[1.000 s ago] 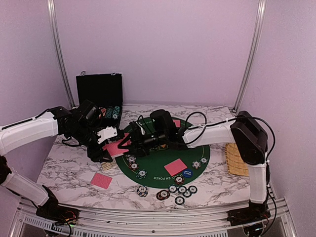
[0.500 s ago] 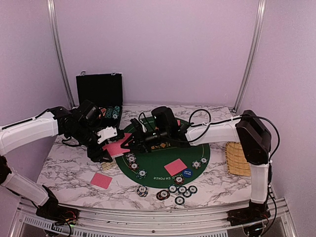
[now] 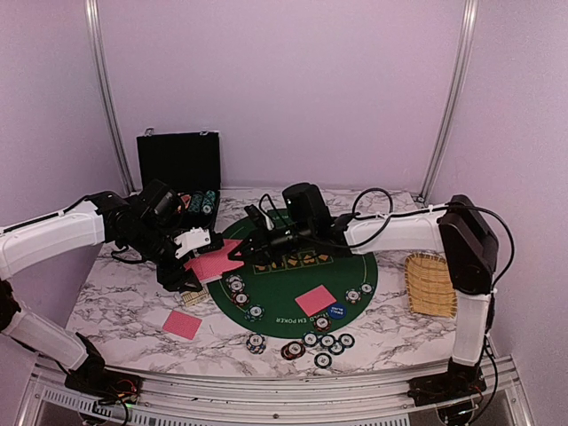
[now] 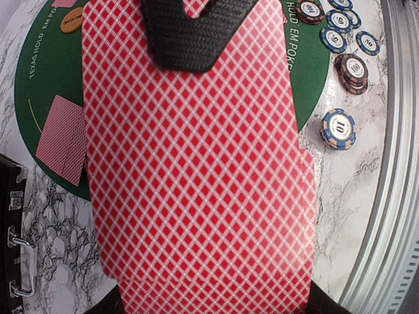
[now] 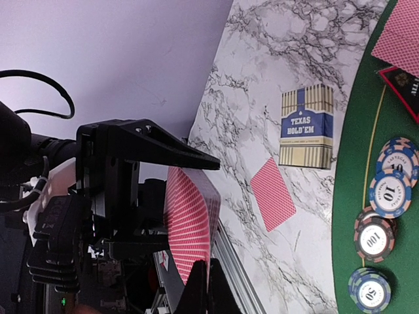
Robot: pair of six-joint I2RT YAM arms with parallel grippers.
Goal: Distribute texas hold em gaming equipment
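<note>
A deck of red-backed cards [image 5: 190, 226] is being held clamped in the left gripper [image 3: 197, 256] above the counter [image 3: 115, 302], while its top card [image 4: 196, 183] is being pinched at the edge by the closed right gripper [image 5: 208, 288]. Single cards [image 3: 315, 300] and poker chips [image 3: 327, 342] are lying dealt on and around the green mat [image 3: 284, 284]. Distribution is being judged partly done, with most of the deck and the teal chips [image 3: 202, 202] in the black case [image 3: 177, 164] left.

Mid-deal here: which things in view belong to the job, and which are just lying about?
Job:
- held card stack
- dealt cards
- poker chips
- blue button
- orange button

Lying about:
- black chip case
- wicker basket
- card box
</note>
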